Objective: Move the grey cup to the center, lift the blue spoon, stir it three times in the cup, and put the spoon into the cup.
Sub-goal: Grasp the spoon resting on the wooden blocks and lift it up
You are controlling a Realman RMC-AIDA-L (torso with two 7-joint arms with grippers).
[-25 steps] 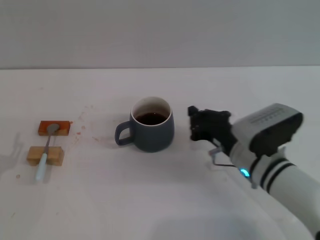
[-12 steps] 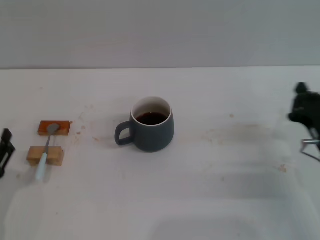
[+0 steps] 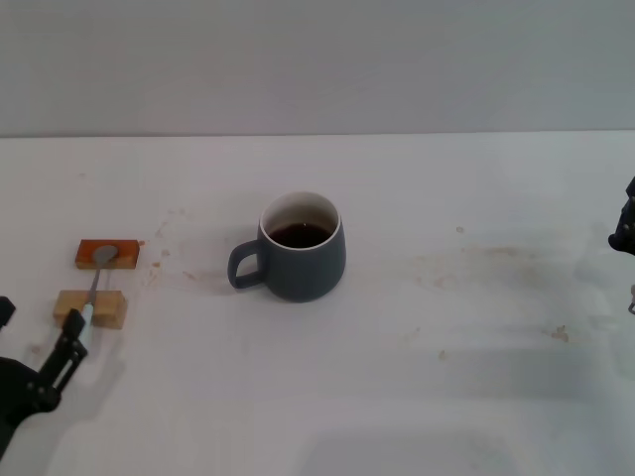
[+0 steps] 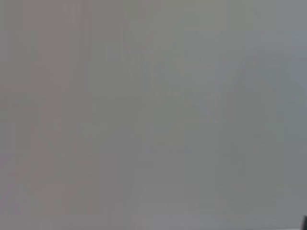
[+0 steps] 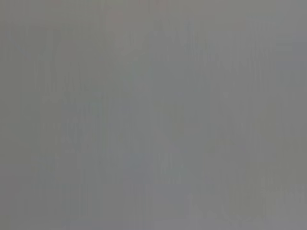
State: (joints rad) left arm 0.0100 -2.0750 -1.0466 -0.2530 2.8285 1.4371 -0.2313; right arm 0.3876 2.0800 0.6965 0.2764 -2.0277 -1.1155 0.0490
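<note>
The grey cup stands near the table's middle with dark liquid inside and its handle pointing to my left. The blue spoon lies at the far left, its metal bowl on an orange-brown block and its pale handle across a tan block. My left gripper is at the lower left, open, with one finger over the handle's near end. It holds nothing. My right gripper barely shows at the right edge, far from the cup. Both wrist views show only blank grey.
The white table carries faint brownish stains right of the cup and by the blocks. A grey wall runs behind the table's far edge.
My right arm has pulled back from beside the cup to the right edge. My left gripper has come in from the left edge and moved nearer, reaching the spoon handle's end.
</note>
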